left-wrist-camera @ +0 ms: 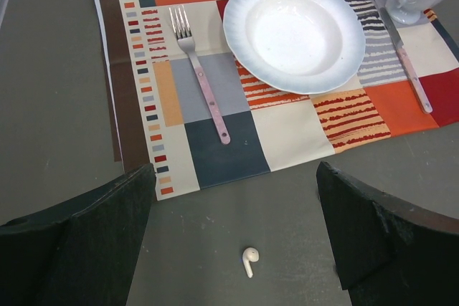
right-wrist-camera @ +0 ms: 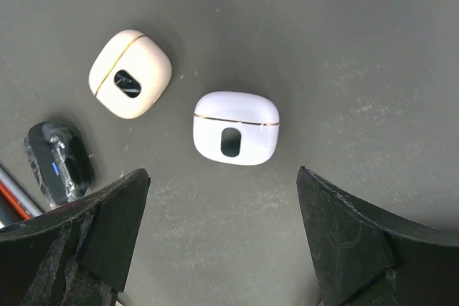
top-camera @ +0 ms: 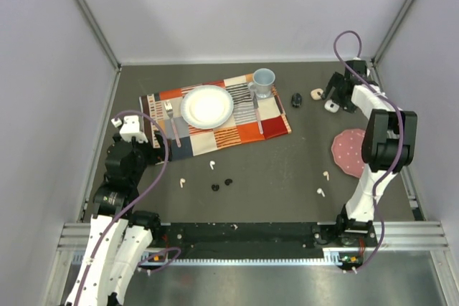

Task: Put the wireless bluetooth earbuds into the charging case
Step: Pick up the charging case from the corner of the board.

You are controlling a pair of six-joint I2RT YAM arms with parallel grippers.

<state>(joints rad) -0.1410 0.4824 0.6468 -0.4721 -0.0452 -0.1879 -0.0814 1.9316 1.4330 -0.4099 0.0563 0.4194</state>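
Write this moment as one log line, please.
left gripper: open, idle by the placemat | right gripper: open over white case | earbuds: loose on table

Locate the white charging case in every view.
Top external: white charging case at far right, towards the back of the table.
Left wrist: not in it.
Right wrist: centre of the picture.
Shared landmark: cream case beside it.

Pretty clearly a robotics lab test cell, not a dining room: blank grey walls (top-camera: 251, 5) in aluminium framing (top-camera: 86, 16), left arm (top-camera: 118, 173) and right arm (top-camera: 380, 141) bolted to a metal rail (top-camera: 251, 238) at the table's (top-camera: 272, 170) near edge, plus a placemat (top-camera: 276, 121).
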